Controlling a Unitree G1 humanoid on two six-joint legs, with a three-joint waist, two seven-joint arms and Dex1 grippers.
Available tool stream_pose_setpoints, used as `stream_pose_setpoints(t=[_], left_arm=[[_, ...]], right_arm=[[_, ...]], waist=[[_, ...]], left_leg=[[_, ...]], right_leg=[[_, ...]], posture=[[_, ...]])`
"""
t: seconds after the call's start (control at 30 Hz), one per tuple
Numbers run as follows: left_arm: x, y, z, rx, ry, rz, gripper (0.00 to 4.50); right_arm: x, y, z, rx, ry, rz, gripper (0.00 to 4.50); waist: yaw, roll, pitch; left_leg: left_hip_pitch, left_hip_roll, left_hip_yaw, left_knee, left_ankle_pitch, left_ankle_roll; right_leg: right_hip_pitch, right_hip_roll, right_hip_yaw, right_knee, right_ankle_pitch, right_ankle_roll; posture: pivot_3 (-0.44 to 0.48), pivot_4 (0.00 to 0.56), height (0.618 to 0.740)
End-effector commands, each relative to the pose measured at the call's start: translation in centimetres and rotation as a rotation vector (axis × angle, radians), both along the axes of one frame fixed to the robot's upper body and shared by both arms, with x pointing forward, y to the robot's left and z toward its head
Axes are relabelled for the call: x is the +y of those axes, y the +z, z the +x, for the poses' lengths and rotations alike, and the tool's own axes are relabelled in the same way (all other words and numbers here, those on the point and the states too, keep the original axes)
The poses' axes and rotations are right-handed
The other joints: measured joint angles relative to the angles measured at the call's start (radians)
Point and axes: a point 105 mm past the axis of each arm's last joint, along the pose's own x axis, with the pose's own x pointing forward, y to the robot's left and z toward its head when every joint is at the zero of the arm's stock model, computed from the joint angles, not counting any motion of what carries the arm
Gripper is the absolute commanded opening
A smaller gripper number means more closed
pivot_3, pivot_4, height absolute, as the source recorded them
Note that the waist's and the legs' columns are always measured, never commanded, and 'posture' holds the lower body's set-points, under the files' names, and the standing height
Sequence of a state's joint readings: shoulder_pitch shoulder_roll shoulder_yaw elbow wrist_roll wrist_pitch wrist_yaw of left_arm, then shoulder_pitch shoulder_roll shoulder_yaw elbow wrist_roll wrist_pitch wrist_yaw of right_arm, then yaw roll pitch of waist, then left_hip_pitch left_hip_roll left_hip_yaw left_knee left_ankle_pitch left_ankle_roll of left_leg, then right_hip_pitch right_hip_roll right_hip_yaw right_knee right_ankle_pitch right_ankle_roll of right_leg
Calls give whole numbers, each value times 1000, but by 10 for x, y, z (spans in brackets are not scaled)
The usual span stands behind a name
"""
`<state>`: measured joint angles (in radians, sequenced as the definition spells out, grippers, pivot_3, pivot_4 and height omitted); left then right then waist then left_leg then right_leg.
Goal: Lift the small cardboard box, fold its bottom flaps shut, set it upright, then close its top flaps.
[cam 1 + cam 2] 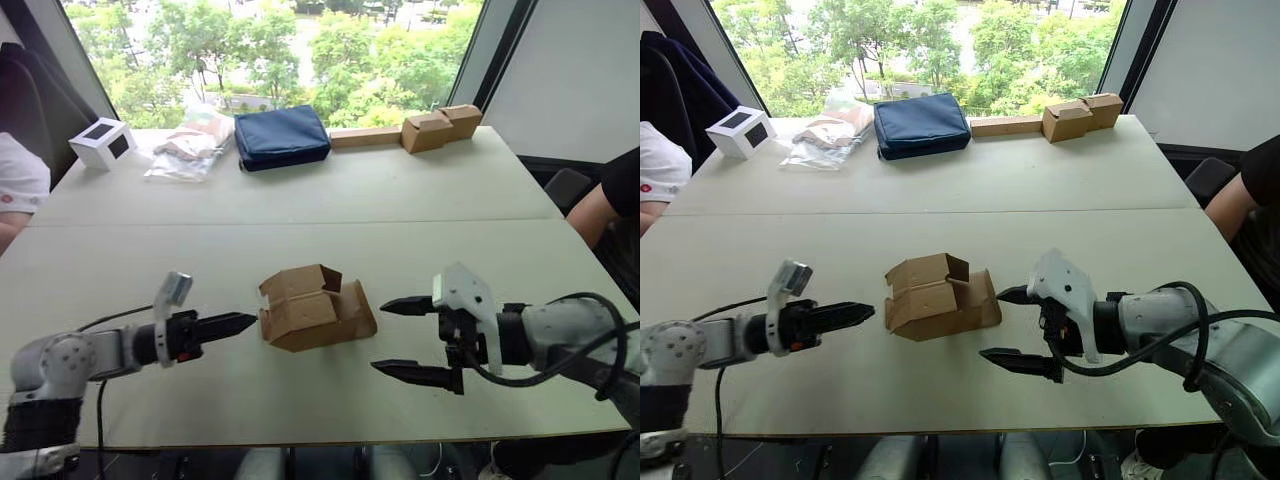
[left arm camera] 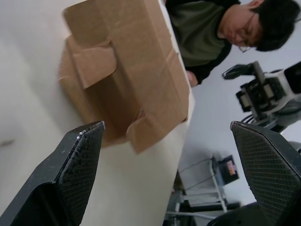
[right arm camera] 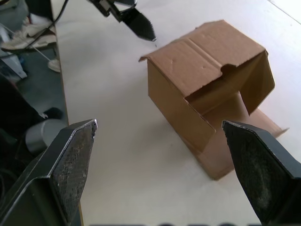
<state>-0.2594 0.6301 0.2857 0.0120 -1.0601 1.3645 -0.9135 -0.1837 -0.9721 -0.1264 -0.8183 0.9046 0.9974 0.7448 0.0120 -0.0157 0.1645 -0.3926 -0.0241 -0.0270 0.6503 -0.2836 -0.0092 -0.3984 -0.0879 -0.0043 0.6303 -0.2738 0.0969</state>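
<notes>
The small cardboard box (image 1: 315,310) lies on the pale table (image 1: 330,200) between my two grippers, one end open with its flaps (image 3: 256,80) sticking out loose. I cannot tell which are top flaps and which are bottom flaps. My left gripper (image 1: 245,322) is open, pointing at the box's left side a short gap away; the left wrist view has the box (image 2: 136,80) ahead of the fingers (image 2: 80,165). My right gripper (image 1: 382,337) is open just right of the box, not touching it. From the right wrist the box (image 3: 197,80) lies ahead of the gripper (image 3: 160,123).
At the table's far side sit a white cube box with a black panel (image 1: 103,142), a plastic bag (image 1: 190,145), a navy pouch (image 1: 282,136) and a pair of tan boxes (image 1: 440,127). A person sits at each side (image 1: 20,180) (image 1: 610,200). The table's front edge lies close below the grippers.
</notes>
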Motion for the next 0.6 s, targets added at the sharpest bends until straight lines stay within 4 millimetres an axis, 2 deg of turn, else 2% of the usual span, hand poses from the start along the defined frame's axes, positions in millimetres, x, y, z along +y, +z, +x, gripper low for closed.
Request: stream_pose_setpoints(t=[0.03, 0.3, 0.6], left_arm=[[-9, 8, 8, 10, -13, -53, 4411], [-22, 6, 13, 57, -62, -51, 4411], [-20, 4, 6, 60, -64, -35, 4411]], right_arm=[[1, 1, -4, -40, -9, -26, 4500], [-1, 0, -4, -48, -48, -20, 4500], [-4, -1, -3, -47, -68, -4, 4500]], waist=[[-2, 0, 0], [0, 0, 0], [-1, 0, 0]], left_leg=[[0, 0, 0, 0, 0, 0], [0, 0, 0, 0, 0, 0], [0, 0, 0, 0, 0, 0]], right_leg=[[0, 0, 0, 0, 0, 0], [0, 1, 0, 1, 0, 1], [0, 1, 0, 1, 0, 1]], posture=[[0, 150, 737], [0, 150, 737], [0, 150, 737]])
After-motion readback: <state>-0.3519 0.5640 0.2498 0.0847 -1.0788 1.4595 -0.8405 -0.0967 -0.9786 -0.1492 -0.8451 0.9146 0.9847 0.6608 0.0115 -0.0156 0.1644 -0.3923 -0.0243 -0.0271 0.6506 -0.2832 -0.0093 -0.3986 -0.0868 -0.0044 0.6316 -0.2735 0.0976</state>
